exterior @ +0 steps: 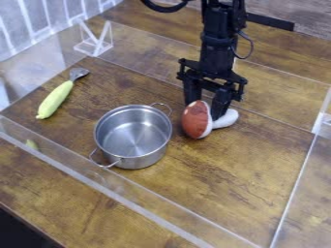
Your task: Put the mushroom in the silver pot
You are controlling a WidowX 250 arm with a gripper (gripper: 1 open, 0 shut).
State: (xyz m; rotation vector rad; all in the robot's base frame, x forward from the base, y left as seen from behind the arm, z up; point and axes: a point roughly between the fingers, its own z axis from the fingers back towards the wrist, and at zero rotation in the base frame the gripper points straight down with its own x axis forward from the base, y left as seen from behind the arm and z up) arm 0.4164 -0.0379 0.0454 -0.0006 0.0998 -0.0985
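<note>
The arm reaches in from the far side of the scene and points its gripper [214, 105] straight down over the mushroom [196, 119]. The black jaws stand on either side of the mushroom, one at the left of it and one at the right, at a middling width. Whether they press on it or merely flank it cannot be told from this view.

The mushroom sits on the desk [233, 184], right of centre. Its reddish-brown cap faces the near left; the white stem [225, 119] shows behind and to the right of the cap, partly hidden by the jaws. The cap appears tilted up on edge.

The pot [134, 135] stands upright on the desk just left of the mushroom, near it, though contact between them cannot be told. Its interior shows only bare shiny metal. One small handle [106, 160] projects at the near left of its rim.

A utensil with a yellow-green handle lies on the desk at the left, well apart from the pot, its long axis running from near left to far right. A clear stand [92, 41] sits at the far left of the desk. Clear panel edges run across the wooden surface, enclosing the work area.
</note>
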